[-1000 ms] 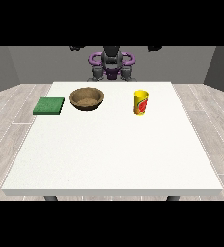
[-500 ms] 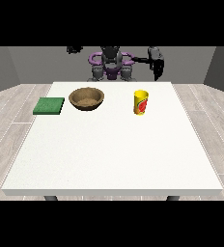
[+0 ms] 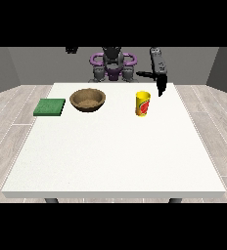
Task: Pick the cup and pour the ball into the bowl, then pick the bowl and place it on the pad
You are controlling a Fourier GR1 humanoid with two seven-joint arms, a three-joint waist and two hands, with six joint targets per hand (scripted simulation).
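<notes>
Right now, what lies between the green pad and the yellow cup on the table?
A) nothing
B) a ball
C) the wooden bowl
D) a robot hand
C: the bowl sits on the table with the pad at its left in the view and the cup at its right.

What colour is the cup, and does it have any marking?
The cup is yellow with a red marking on its side, seen in the front view.
</notes>
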